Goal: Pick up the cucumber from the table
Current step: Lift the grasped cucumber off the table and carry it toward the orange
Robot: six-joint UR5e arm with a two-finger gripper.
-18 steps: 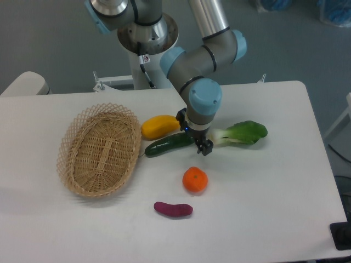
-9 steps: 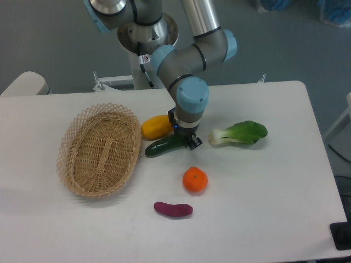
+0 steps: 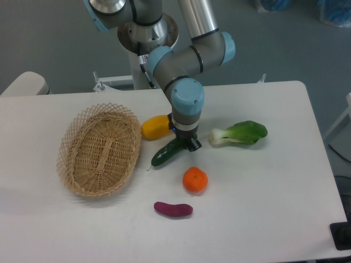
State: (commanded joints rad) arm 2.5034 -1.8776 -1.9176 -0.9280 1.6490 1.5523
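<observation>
Starting at the far side from the fingers, the wicker basket (image 3: 100, 149) sits well apart on the white counter (image 3: 274, 186). Nearer in, the yellow fruit (image 3: 156, 126) lies just beside the fingers (image 3: 184, 144), close behind them. And here's the cucumber (image 3: 169, 152): its upper end is right at the fingers, its free end slants down and away toward the basket side. The fingers look clamped on the cucumber near that upper end, though the wrist hides the contact itself.

That's the worry. The hold seems to be near one end, not the middle, so on the lift the long free end could droop, pivot in the grip or slip out on that glossy skin. A swing could also nudge the yellow fruit. Beyond the fingers, the orange (image 3: 194, 180) and the leafy vegetable (image 3: 239, 133) stand clear.

Against half a second ago, the cucumber has swung: it lay flatter then and now tilts steeply, while the wrist has shifted slightly toward the basket.
</observation>
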